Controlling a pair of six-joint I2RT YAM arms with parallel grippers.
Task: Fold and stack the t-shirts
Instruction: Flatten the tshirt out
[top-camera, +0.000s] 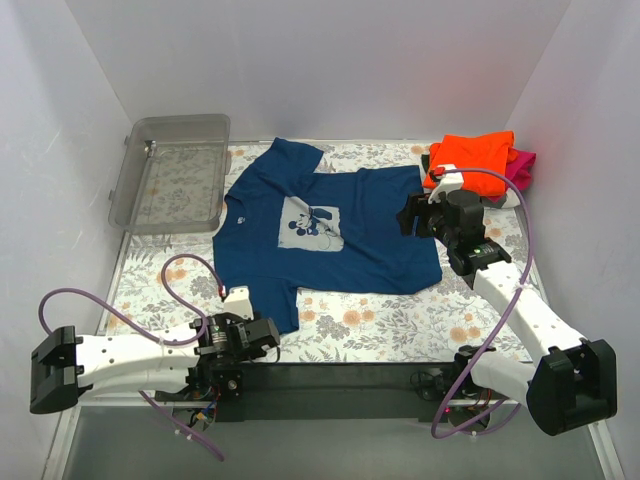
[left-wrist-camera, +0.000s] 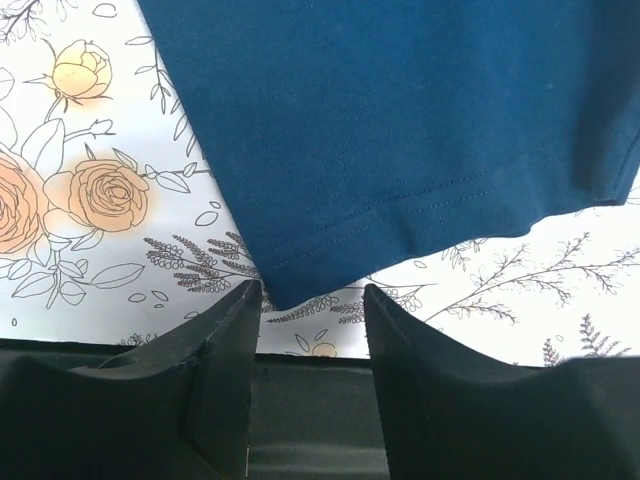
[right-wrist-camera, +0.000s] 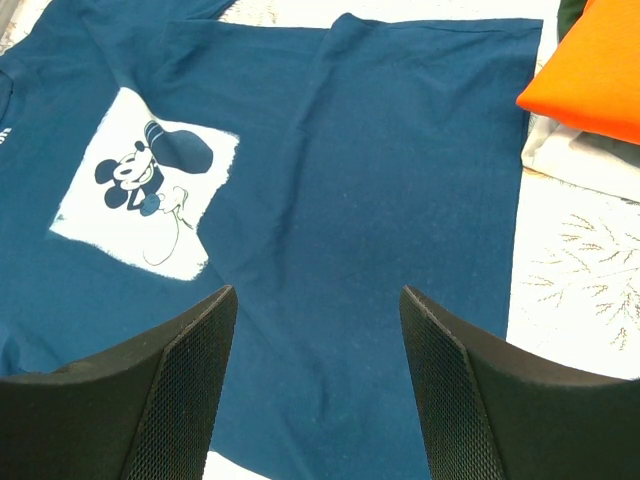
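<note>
No word, number or brand name can be read in any view. The main sign present is the pale grey chest print (right-wrist-camera: 145, 185) on the navy t-shirt (top-camera: 330, 235). It is a picture of a cartoon mouse with round ears, drawn in navy on a pale patch, and no lettering is legible within it. A few small white marks (right-wrist-camera: 4, 135) stand on the same shirt at the left edge of the right wrist view. They are cut off by the frame and too small to read.
</note>
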